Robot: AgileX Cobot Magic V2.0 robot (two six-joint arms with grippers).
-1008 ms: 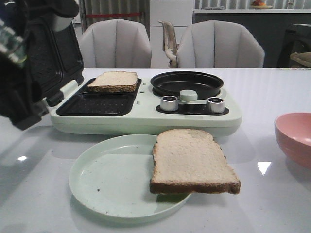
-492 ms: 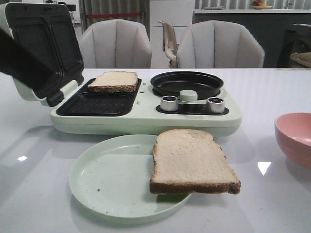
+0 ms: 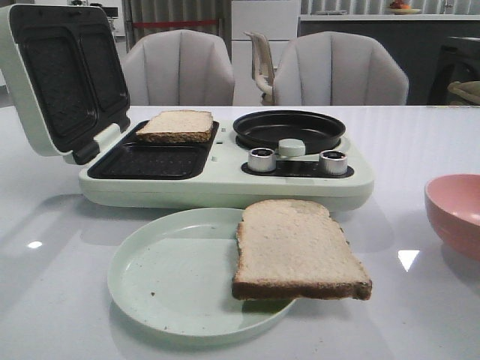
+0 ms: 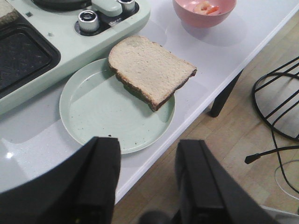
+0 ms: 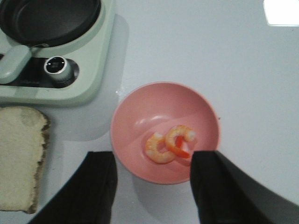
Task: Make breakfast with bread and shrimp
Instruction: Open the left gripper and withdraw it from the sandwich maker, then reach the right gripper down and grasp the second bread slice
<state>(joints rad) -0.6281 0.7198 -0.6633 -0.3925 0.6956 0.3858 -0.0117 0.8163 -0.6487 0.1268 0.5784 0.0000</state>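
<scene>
Toward the left edge of the white table [image 3: 420, 142], a pale green breakfast maker [image 3: 225, 176] is standing with its hinged lid [image 3: 56, 75] tilted open, showing dark ridged plates. One flat beige slice of bread with a brown crust [image 3: 176, 125] is lying in the rear sandwich tray, while the front tray [image 3: 150, 160] is sitting bare. To the right on the same appliance, a round black pan [image 3: 289, 129] is resting behind two silver knobs [image 3: 262, 159].

Nearer the front edge, a round pale green plate [image 3: 172, 277] is carrying a second bread slice [image 3: 294, 249], which is overhanging the plate's right rim.

The left gripper [image 4: 147, 179] is hovering above the plate's near rim, jaws spread and empty. At the right edge, a pink bowl [image 5: 164, 130] is holding curled orange-and-white shrimp [image 5: 169, 143] (two pieces, touching). The right gripper [image 5: 154, 191] is hanging over the bowl, fingers parted, grasping nothing.
</scene>
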